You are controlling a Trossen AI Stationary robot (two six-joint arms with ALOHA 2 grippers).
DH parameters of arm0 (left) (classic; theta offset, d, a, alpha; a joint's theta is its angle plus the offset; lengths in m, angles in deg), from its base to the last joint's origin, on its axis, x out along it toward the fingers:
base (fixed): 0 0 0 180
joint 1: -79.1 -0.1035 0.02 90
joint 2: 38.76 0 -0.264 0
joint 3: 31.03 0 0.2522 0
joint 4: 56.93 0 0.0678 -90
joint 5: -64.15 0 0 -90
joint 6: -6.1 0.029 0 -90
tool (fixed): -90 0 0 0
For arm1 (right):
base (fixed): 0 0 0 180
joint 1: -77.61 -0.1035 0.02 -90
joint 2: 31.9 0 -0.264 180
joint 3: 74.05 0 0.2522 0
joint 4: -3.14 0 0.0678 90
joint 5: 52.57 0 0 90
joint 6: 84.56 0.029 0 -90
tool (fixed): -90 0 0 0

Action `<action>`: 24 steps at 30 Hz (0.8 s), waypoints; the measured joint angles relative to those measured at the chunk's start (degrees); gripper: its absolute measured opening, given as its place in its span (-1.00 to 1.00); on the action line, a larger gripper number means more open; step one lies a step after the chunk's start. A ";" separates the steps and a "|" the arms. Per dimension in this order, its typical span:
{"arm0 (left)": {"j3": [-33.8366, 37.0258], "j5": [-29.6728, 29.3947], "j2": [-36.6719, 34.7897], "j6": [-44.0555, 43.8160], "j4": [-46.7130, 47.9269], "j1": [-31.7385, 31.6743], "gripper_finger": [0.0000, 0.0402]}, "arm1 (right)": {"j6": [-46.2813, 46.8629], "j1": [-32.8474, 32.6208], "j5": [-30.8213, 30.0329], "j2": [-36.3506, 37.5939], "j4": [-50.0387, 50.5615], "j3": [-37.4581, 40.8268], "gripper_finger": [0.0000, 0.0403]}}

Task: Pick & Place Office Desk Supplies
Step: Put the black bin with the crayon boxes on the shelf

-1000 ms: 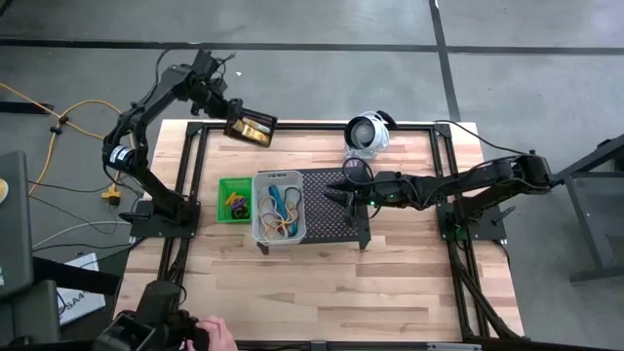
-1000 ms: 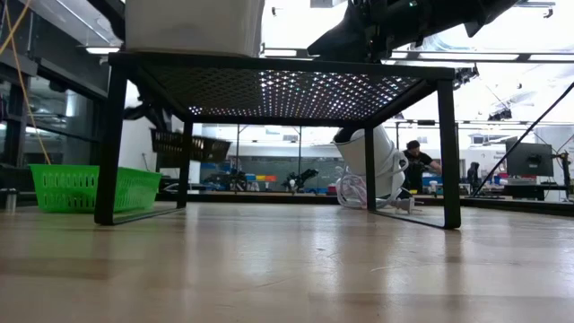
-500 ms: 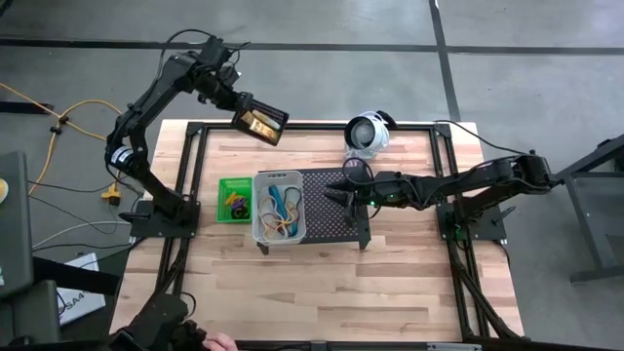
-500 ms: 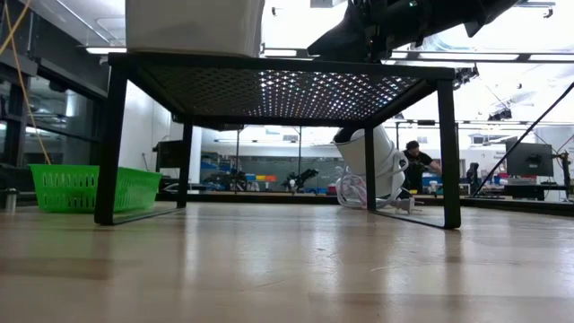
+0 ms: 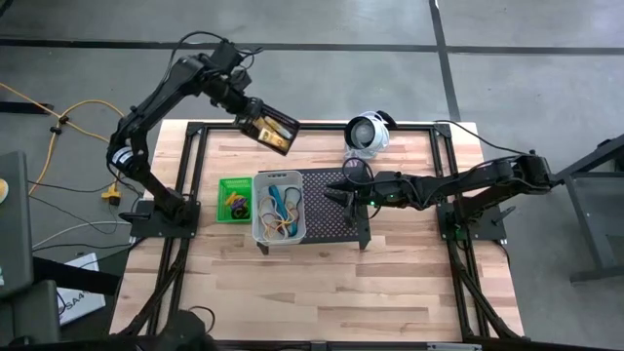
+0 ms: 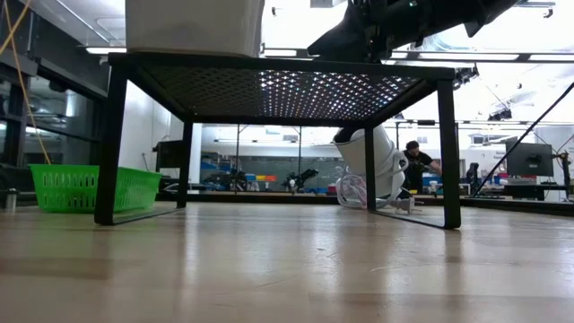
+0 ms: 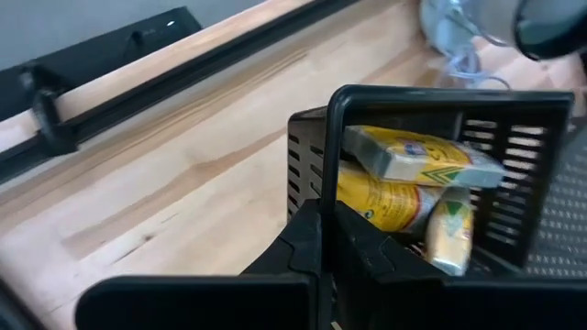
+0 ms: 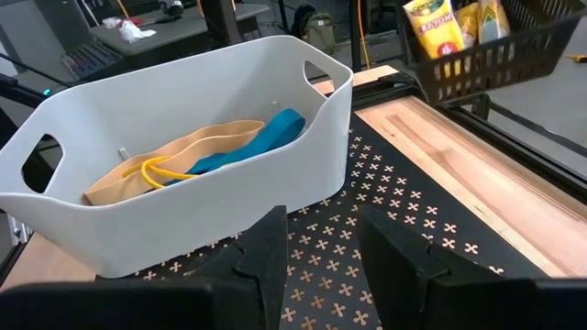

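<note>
Here, three bins are seen: a black bin (image 5: pixel 267 128) held in the air above the bench's far edge, a green bin (image 5: pixel 234 199) on the bench (image 5: pixel 390 283) toward its left edge, and a white bin (image 5: pixel 279 207) on the left end of the black perforated stand (image 5: pixel 336 210). The left gripper's (image 7: pixel 323 240) fingers are clamped together on the black bin's rim; three yellow packets (image 7: pixel 413 183) lie inside it, some of their print can be read. The right gripper's (image 8: pixel 318 240) fingers are held apart over the stand, just beside the white bin, touching nothing. Tan, yellow and blue bands (image 8: pixel 197 151) lie in the white bin.
</note>
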 joint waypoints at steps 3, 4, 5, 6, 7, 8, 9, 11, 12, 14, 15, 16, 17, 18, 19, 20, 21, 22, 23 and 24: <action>-0.79 0.04 0.00 -0.02 -0.56 1.82 -0.99 | -0.01 0.00 0.00 -0.01 -0.01 0.00 -0.40; -1.08 0.09 0.00 -0.02 -0.72 2.25 -0.99 | -0.02 0.00 0.00 0.00 0.00 0.00 -0.40; -1.24 0.16 0.00 -0.02 -0.96 2.57 -0.99 | -0.01 0.00 0.00 -0.02 0.00 0.00 -0.40; -1.39 0.17 0.00 -0.02 -1.16 2.74 -0.99 | -0.01 0.00 0.00 -0.01 -0.01 0.00 -0.40; -1.50 0.15 0.00 -0.02 -1.31 2.86 -0.99 | -0.02 0.00 0.00 -0.01 -0.01 0.00 -0.40; -1.57 0.10 0.00 -0.04 -1.42 2.86 -0.99 | -0.01 0.00 0.00 -0.01 -0.02 0.01 -0.40; -1.61 0.05 0.00 0.06 -1.57 2.88 -0.99 | -0.02 0.00 0.00 0.00 -0.02 0.00 -0.40; -1.62 0.27 0.00 0.73 -1.75 2.86 -0.99 | -0.01 0.00 0.00 -0.01 -0.01 0.00 -0.40; -1.62 0.40 0.00 1.03 -1.75 2.86 -0.99 | -0.02 0.00 0.00 -0.01 -0.02 0.00 -0.40; -1.62 0.57 0.00 1.43 -1.76 2.85 -0.99 | 0.00 0.00 0.00 -0.01 0.00 0.00 -0.40; -1.62 0.65 0.00 1.61 -1.77 2.73 -0.99 | -0.01 0.00 0.00 -0.02 0.00 0.00 -0.40; -1.62 0.69 0.00 1.77 -1.77 2.59 -0.99 | -0.01 0.00 0.00 -0.02 0.00 0.00 -0.40; -1.62 0.70 0.00 1.79 -1.77 2.49 -0.99 | -0.01 0.00 0.00 -0.01 0.00 0.01 -0.40; -1.62 0.70 0.00 1.80 -1.77 2.39 -0.99 | -0.02 0.00 0.00 0.00 -0.01 0.00 -0.40; -1.62 0.70 0.00 1.81 -1.77 2.36 -0.99 | -0.02 0.00 0.00 -0.02 0.00 0.00 -0.40; -1.62 0.68 0.00 1.81 -1.77 2.31 -0.99 | -0.02 0.00 0.00 -0.02 0.00 0.00 -0.40; -1.62 0.70 0.00 1.81 -1.77 2.31 -0.99 | -0.02 0.00 0.00 0.00 0.00 0.00 -0.40; -1.62 0.68 0.00 1.81 -1.77 2.31 -0.99 | -0.02 0.00 0.00 -0.01 0.00 0.00 -0.40; -1.62 0.70 0.00 1.81 -1.77 2.33 -0.99 | -0.02 0.00 0.00 0.00 0.00 0.00 -0.40; -1.62 0.70 0.00 1.81 -1.77 2.33 -0.99 | -0.01 0.00 0.00 -0.02 -0.01 0.00 -0.40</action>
